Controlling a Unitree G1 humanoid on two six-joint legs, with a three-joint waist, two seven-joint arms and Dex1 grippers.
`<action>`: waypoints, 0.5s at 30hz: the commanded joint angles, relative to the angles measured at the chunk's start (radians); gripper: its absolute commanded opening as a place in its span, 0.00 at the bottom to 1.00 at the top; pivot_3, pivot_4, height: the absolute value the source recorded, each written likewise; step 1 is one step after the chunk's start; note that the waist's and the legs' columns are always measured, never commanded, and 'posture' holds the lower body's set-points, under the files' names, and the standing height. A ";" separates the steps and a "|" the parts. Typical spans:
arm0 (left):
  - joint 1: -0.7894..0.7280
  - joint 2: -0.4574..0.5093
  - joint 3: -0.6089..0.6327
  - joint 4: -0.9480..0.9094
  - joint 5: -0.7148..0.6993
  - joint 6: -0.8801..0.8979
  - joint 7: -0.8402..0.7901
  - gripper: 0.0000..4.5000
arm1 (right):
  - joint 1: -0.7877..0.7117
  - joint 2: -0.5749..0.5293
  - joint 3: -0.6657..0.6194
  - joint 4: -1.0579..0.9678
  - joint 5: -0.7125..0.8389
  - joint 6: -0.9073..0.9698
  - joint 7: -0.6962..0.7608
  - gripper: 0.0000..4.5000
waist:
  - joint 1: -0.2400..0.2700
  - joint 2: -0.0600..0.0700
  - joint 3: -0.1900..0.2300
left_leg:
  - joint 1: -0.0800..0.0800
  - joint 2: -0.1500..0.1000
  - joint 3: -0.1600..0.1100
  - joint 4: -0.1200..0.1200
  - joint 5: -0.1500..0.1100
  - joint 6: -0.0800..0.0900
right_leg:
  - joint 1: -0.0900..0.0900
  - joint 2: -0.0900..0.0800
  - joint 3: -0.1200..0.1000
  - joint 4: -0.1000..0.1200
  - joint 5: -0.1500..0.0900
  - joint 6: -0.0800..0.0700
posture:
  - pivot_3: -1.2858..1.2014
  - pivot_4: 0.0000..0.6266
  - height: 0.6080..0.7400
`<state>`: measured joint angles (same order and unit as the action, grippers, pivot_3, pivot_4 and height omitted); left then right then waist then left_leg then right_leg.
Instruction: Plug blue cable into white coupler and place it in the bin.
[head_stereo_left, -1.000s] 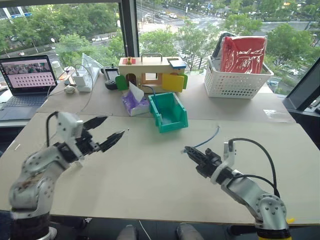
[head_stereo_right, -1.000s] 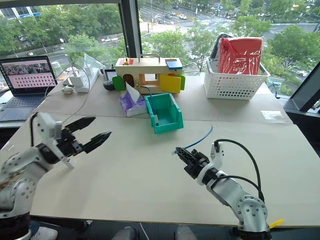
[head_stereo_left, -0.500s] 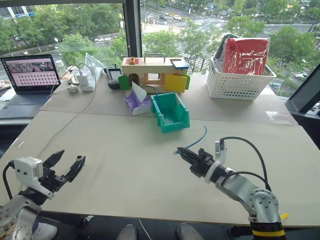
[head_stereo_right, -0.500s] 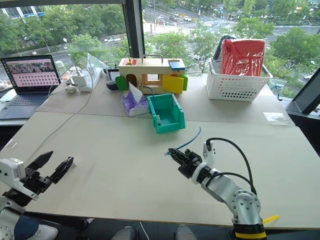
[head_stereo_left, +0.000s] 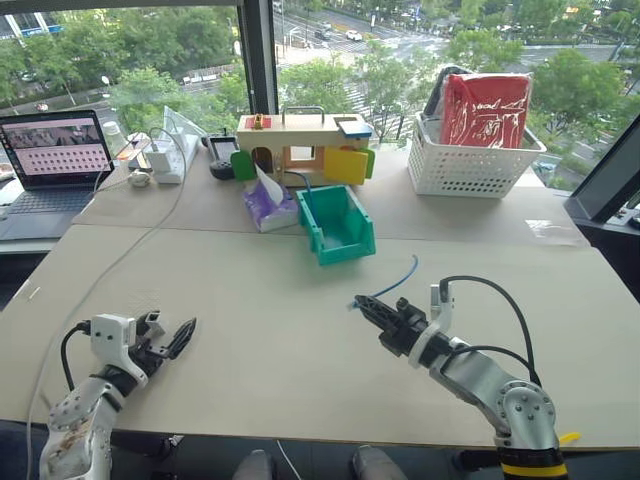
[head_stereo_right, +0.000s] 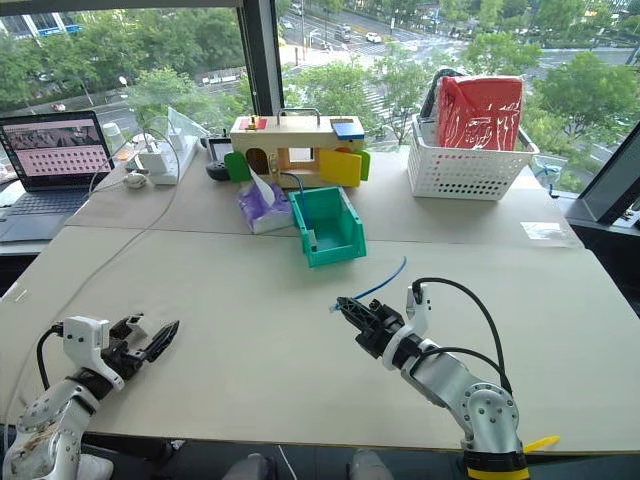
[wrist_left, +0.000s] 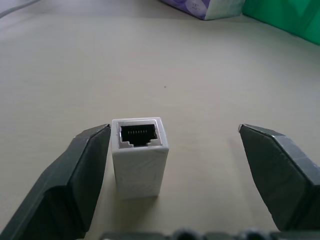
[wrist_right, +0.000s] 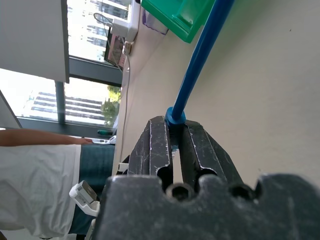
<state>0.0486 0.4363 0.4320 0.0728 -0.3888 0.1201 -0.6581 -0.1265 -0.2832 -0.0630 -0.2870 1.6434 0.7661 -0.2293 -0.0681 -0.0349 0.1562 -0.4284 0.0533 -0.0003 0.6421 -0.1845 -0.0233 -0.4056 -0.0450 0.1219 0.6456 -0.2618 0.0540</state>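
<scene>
Head views: left gripper (head_stereo_left: 172, 340) low over the near left of the table (head_stereo_left: 300, 340), fingers parted; right gripper (head_stereo_left: 372, 312) mid-table, clamped on the blue cable (head_stereo_left: 398, 281), whose free length trails from its fingertips back and to the right, passing right of the green bin (head_stereo_left: 338, 222). Bin well ahead of both grippers, beside the purple tissue pack (head_stereo_left: 268, 205). Left wrist view: white coupler (wrist_left: 139, 156) stands on the table between the open fingers, socket facing up and toward the camera; it sits right against one finger (wrist_left: 75, 180), clear gap to the other, nothing gripped. Right wrist view: fingers (wrist_right: 155, 150) closed on the cable (wrist_right: 200, 55) at its end, plug hidden between the pads; bin (wrist_right: 175, 15) far beyond the tips. Step in hand, as I read it: grabbing the coupler. Best to shift so it sits between both pads, close on its side walls, and keep the socket mouth clear for the plug. Versus the earlier frames: the left arm has dropped from raised above the table to low near its edge and its fingers are still wide open; right gripper and cable unchanged.
</scene>
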 joint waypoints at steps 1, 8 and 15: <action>0.002 0.026 -0.005 0.035 0.017 -0.034 -0.005 0.59 | 0.010 0.006 -0.036 -0.053 0.003 -0.022 -0.004 0.00 | -0.001 0.000 0.000 | 0.001 0.000 0.000 0.000 0.000 0.000 | 0.000 0.000 0.000 0.000 0.000 0.000 | 0.52 0.24 1.00; -0.090 0.042 -0.147 -0.037 -0.032 -0.017 -0.166 0.16 | 0.035 0.008 -0.052 -0.084 -0.006 -0.032 -0.015 0.00 | 0.006 0.000 0.000 | 0.001 0.000 0.000 0.000 0.000 0.000 | 0.001 0.000 0.000 0.000 0.000 0.000 | 0.52 0.24 1.00; -0.339 -0.020 -0.450 -0.038 0.024 0.023 -0.319 0.16 | 0.093 0.038 -0.075 -0.161 -0.036 -0.091 -0.044 0.00 | 0.018 0.000 0.000 | -0.002 0.000 0.000 0.000 0.000 0.000 | 0.000 0.000 0.000 -0.001 0.000 0.000 | 0.52 0.24 1.00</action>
<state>-0.2416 0.4399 0.0535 0.0234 -0.3917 0.1566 -0.9414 -0.0412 -0.2568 -0.1096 -0.3849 1.6093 0.7115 -0.2688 -0.0501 -0.0351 0.1562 -0.4301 0.0526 -0.0002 0.6418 -0.1846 -0.0233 -0.4058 -0.0451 0.1219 0.6444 -0.2621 0.0545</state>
